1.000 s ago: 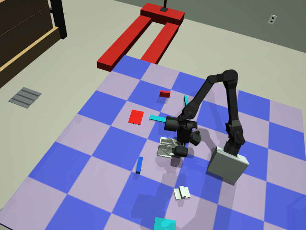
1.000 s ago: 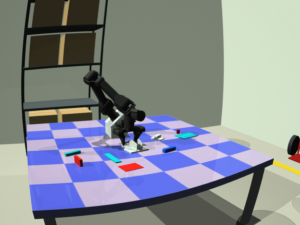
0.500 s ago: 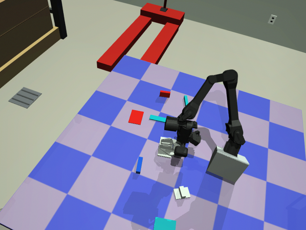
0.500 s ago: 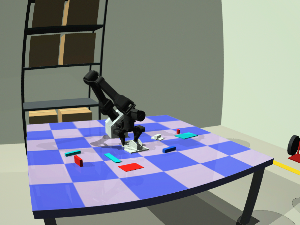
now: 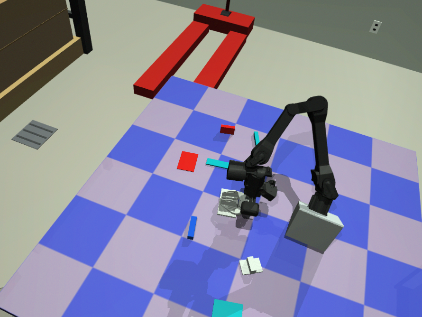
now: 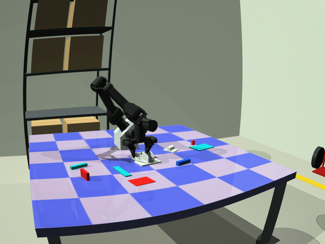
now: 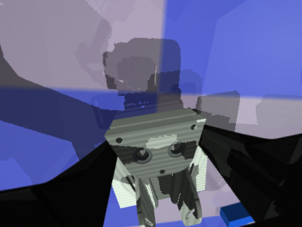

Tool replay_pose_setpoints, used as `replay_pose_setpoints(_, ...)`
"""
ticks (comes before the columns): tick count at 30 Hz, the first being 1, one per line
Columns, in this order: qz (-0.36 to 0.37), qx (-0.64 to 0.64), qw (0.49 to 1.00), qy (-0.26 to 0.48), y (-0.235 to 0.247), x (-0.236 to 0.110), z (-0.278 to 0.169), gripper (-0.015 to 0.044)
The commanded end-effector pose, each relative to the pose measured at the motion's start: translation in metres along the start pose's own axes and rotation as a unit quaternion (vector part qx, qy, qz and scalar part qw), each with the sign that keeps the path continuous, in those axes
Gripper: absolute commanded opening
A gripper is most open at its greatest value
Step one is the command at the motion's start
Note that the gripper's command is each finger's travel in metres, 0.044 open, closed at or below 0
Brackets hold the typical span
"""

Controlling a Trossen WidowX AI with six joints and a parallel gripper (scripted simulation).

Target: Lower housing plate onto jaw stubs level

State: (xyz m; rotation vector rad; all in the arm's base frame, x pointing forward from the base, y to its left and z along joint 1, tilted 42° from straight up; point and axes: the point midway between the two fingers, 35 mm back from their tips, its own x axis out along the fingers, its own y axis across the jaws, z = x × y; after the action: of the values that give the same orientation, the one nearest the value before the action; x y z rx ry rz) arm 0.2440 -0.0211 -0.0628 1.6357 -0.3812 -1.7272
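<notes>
Wrist view: housing plate [image 7: 158, 136] hides jaw stubs; hand's [image 7: 156, 134] fingertips obscured

The top and exterior views are fairly bright and crisp, with dark shadows and pale reflections on the glossy counter [image 5: 142, 211] [image 6: 146, 204] [image 7: 258, 51], whose near edge bows in the exterior view. In the wrist view, overlapping shadows with jagged edges cover much of the checkered surface, the square borders look soft, and a bright patch breaks the shade on the housing plate [image 7: 156, 130].
</notes>
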Motion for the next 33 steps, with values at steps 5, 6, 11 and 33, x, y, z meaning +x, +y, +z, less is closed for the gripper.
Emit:
replay_pose_setpoints(5, 0.0, 0.001, 1.0, 0.001, 0.0, 0.0018, -0.001, 0.0351)
replay_pose_setpoints(6, 0.0, 0.001, 1.0, 0.001, 0.0, 0.0021, -0.0009, 0.0351)
replay_pose_setpoints(11, 0.0, 0.001, 1.0, 0.001, 0.0, 0.0023, -0.0009, 0.0351)
replay_pose_setpoints(33, 0.0, 0.001, 1.0, 0.001, 0.0, 0.0044, -0.0009, 0.0351)
